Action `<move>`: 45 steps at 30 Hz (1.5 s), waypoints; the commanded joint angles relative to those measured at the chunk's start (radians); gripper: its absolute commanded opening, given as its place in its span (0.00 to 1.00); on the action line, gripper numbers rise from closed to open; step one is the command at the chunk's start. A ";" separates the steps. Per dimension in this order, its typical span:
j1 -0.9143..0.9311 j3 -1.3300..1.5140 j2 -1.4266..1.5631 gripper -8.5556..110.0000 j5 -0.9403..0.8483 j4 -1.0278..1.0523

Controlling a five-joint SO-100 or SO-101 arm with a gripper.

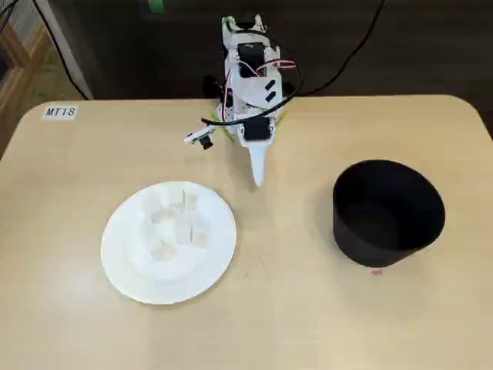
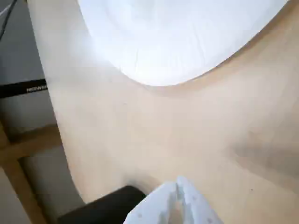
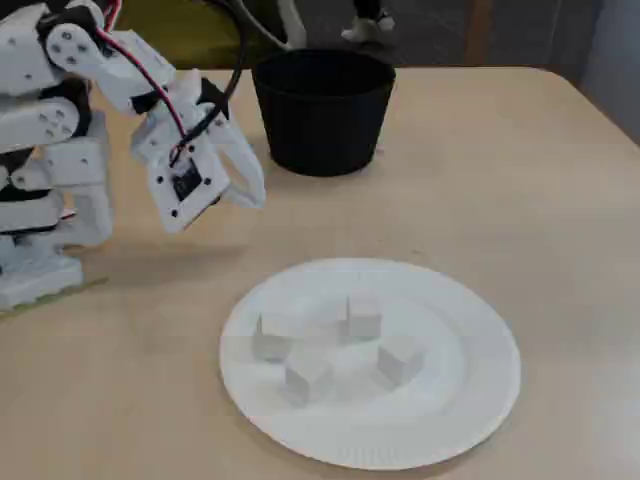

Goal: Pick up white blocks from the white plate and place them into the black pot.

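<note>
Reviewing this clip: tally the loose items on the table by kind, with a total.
White blocks: 4, all on the plate
White plate: 1
Black pot: 1
Total: 6
The pincer is shut and empty, off the plate.

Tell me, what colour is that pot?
Matte black; the black pot shows best in a fixed view.

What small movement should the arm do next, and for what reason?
Probably open the gripper and reach toward the white plate. The gripper is shut, empty, and apart from the plate, where four white blocks lie; the black pot looks empty.
</note>
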 commanded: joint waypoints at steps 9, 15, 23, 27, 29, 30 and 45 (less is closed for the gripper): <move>0.057 -0.572 -0.658 0.05 -0.041 -0.270; 0.074 -0.581 -0.629 0.08 -0.155 -0.250; 0.282 -0.865 -0.721 0.05 -0.126 0.006; 0.425 -1.177 -0.971 0.05 -0.133 0.245; 0.497 -1.239 -1.028 0.05 -0.121 0.301; 0.531 -1.253 -1.046 0.05 -0.114 0.314; 0.629 -1.330 -1.424 0.05 -0.041 0.213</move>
